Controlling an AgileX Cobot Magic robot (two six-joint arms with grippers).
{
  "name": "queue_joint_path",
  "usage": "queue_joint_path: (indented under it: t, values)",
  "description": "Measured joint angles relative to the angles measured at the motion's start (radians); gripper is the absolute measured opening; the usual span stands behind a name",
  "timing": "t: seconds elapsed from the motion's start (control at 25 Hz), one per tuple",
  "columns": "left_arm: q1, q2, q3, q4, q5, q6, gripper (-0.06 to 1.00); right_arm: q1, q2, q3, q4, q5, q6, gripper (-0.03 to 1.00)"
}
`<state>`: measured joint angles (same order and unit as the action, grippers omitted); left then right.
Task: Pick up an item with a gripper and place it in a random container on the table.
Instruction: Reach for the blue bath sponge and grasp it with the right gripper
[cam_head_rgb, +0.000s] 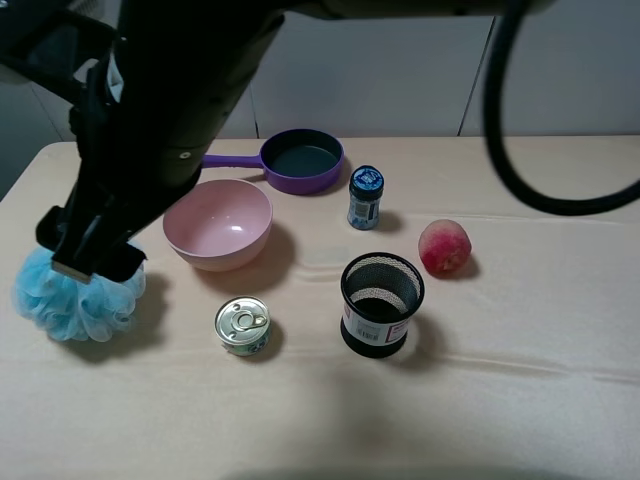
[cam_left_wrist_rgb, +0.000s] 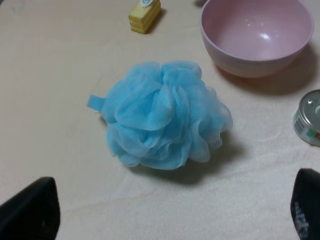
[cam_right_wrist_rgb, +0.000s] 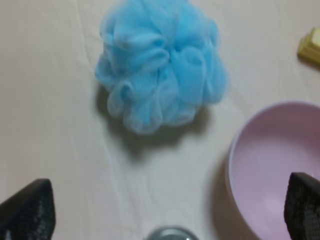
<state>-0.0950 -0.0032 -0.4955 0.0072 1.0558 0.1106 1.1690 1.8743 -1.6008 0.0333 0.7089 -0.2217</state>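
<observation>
The light-blue pouf (cam_head_rgb: 75, 300) lies on the beige table (cam_head_rgb: 520, 400) at the far left. A big black arm comes down over it, and its gripper end (cam_head_rgb: 88, 255) hangs just above the pouf's top edge; this is my right arm. In the left wrist view the pouf (cam_left_wrist_rgb: 165, 115) lies ahead of my left gripper (cam_left_wrist_rgb: 170, 210), which is open and empty. In the right wrist view the pouf (cam_right_wrist_rgb: 160, 62) lies ahead of my right gripper (cam_right_wrist_rgb: 165, 207), also open and empty. The purple pan (cam_head_rgb: 300, 160) stands at the back, empty.
A pink bowl (cam_head_rgb: 218, 225) stands right of the pouf, with a tin can (cam_head_rgb: 242, 326) in front of it. A small blue-capped bottle (cam_head_rgb: 366, 197), a black mesh cup (cam_head_rgb: 381, 303) and a peach (cam_head_rgb: 445, 247) stand further right. A yellow object (cam_left_wrist_rgb: 145, 15) lies beyond the pouf.
</observation>
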Motion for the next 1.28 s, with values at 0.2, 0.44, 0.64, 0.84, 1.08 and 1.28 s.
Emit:
queue_joint_path:
  t: [0.2,0.44,0.64,0.84,1.08,1.28]
  values:
    - [0.0,0.0,0.0,0.0,0.0,0.0,0.93,0.017,0.094,-0.138,-0.005,0.03,-0.001,0.69]
    - [0.0,0.0,0.0,0.0,0.0,0.0,0.93,0.031,0.189,-0.281,-0.008,0.067,-0.011,0.69]
    - [0.0,0.0,0.0,0.014,0.0,0.0,0.93,0.039,0.267,-0.389,-0.012,0.068,-0.013,0.69]
    - [0.0,0.0,0.0,0.067,0.0,0.0,0.93,0.04,0.333,-0.476,-0.012,0.068,-0.019,0.69]
    - [0.0,0.0,0.0,0.071,0.0,0.0,0.93,0.04,0.391,-0.503,-0.012,0.018,-0.022,0.69]
    - [0.0,0.0,0.0,0.071,-0.001,0.0,0.93,0.04,0.419,-0.503,-0.012,-0.06,-0.022,0.69]
